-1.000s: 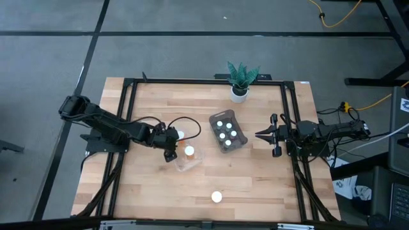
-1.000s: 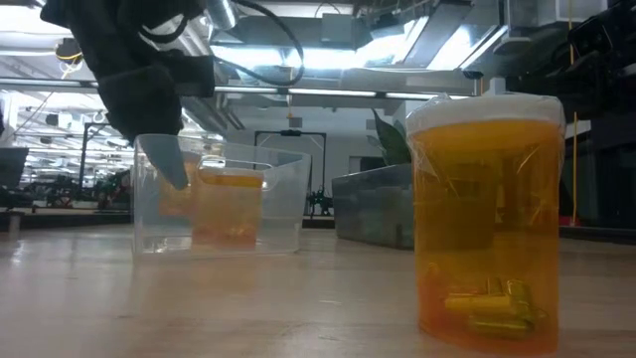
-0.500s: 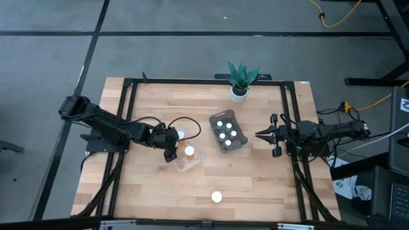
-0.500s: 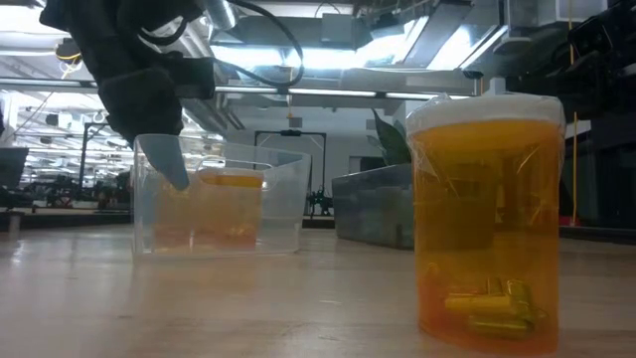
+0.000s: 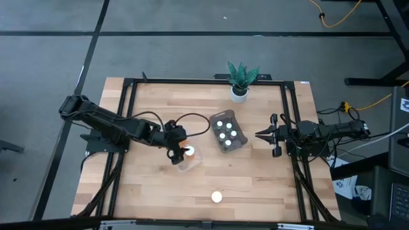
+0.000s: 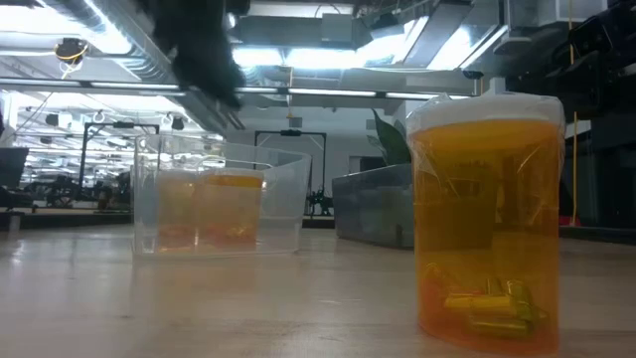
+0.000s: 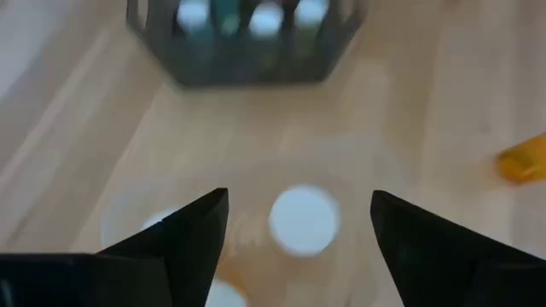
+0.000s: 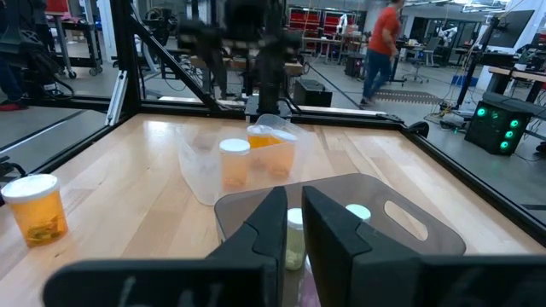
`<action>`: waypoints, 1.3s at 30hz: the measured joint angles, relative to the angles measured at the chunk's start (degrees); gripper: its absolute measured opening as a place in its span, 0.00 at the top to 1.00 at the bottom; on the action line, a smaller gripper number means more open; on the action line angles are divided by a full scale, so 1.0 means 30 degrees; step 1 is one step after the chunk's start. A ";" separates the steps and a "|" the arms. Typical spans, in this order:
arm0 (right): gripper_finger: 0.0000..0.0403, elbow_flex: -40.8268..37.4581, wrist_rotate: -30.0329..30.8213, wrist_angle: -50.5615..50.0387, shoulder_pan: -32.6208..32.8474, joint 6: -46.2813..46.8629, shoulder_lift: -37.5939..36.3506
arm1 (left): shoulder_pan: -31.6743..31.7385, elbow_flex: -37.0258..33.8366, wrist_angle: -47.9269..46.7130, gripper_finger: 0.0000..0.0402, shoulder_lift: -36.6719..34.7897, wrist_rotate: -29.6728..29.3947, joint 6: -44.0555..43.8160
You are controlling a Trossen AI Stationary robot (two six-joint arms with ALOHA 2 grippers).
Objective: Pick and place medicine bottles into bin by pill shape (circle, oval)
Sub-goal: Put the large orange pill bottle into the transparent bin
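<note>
The clear bin (image 5: 188, 158) stands mid-table with three white-capped amber medicine bottles (image 6: 231, 207) (image 6: 175, 207) upright on its floor. My left gripper (image 7: 299, 198) hangs open above this bin, one white cap (image 7: 303, 220) showing below the gap between its fingers; it touches nothing. The dark grey bin (image 5: 228, 132) beside it holds several white-capped bottles. One more amber bottle (image 5: 216, 197) stands on the table near the front edge. My right gripper (image 5: 261, 134) waits shut, level, just right of the grey bin.
A white pot with a green plant (image 5: 240, 82) stands at the table's far edge. A black frame (image 5: 128, 102) runs along the table's sides. Bare wood lies between the bins and the front bottle. A person in red (image 8: 381, 43) walks in the room beyond.
My left gripper has opened and let go of an amber bottle, which now stands in the clear bin. The gripper has then risen out of the bin and shifted a little toward the table's right edge.
</note>
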 joint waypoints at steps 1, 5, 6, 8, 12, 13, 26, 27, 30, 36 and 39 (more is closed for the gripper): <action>0.89 0.0000 0.0000 -0.0007 0.0000 -0.0006 0.0000 | -0.0185 0.0411 -0.0001 0.31 0.0000 -0.0147 0.0170; 0.89 0.0000 0.0000 -0.0006 0.0006 -0.0001 0.0000 | -0.1264 0.1449 0.1274 0.33 0.0006 -0.0272 0.0348; 0.89 0.0000 0.0000 -0.0007 0.0007 -0.0004 0.0000 | -0.1589 0.1454 0.2054 0.33 0.0088 -0.0273 0.0362; 0.89 0.0000 0.0000 -0.0004 0.0007 -0.0006 0.0000 | -0.2317 0.1454 0.3582 0.33 0.0421 -0.0303 0.0383; 0.89 0.0000 0.0000 0.0000 0.0004 -0.0002 0.0000 | -0.3594 0.1462 0.6680 0.34 0.2038 -0.0515 0.0409; 0.89 0.0000 0.0000 -0.0007 0.0007 0.0002 0.0000 | -0.3869 0.1469 0.7393 0.34 0.2585 -0.0519 0.0426; 0.89 0.0000 0.0000 0.0000 0.0000 0.0001 0.0000 | -0.6109 0.8725 0.2270 0.34 0.9707 -0.2019 0.2556; 0.89 0.0000 0.0000 -0.0007 0.0003 -0.0005 0.0003 | -0.6171 0.9257 0.1710 0.34 1.0110 -0.2050 0.2556; 0.89 0.0000 0.0000 -0.0005 0.0000 -0.0006 0.0000 | -0.6296 1.0297 0.0756 0.34 1.1431 -0.1984 0.2555; 0.89 0.0000 0.0000 0.0000 0.0005 0.0001 0.0000 | -0.6284 1.1035 0.0609 0.34 1.3072 -0.1630 0.2770; 0.89 0.0000 0.0000 -0.0007 0.0007 -0.0005 0.0000 | -0.6204 1.1035 0.0508 0.34 1.3292 -0.1246 0.2276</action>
